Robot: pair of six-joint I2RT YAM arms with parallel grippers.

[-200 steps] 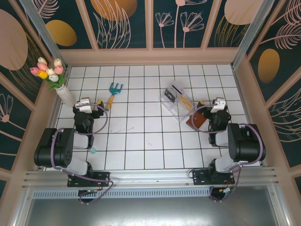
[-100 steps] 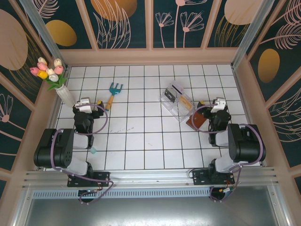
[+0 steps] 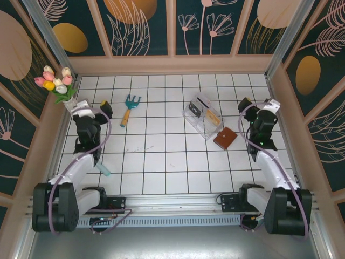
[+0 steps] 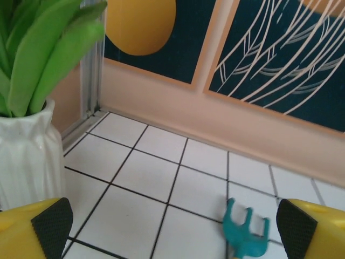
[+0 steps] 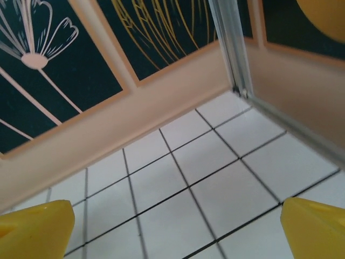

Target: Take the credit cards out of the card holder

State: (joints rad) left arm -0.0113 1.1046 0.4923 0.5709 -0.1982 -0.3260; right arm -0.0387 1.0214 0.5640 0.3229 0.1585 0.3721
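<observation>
Tulips in a white vase (image 3: 71, 105) sat in the far left corner of the tiled table (image 3: 161, 162). The left gripper (image 3: 90, 107) hung right next to it, empty. On the left wrist cam the gripper (image 4: 172, 231) was spread wide, with the yellow fingers (image 4: 32, 229) at opposite bottom corners and nothing between them. The vase (image 4: 27, 156) was on the left of that view and the teal fork head (image 4: 247, 236) was low on the right.

Next over, the garden fork (image 3: 129, 106) lay flat on the tiles, teal head toward the back wall. Past the middle was the clear plastic box (image 3: 202, 116), with something dark and something yellowish inside. It was too small to tell what those were.

The card holder (image 3: 225, 139) lay closed and flat on the tiles just beside the box's near right corner. Nothing was touching it.

The right gripper (image 3: 259, 105) was farther right and back, clear of the holder. Its wrist cam showed it (image 5: 175, 229) released as well, yellow fingers (image 5: 38, 229) far apart, holding nothing, over bare tiles near the back right corner.
</observation>
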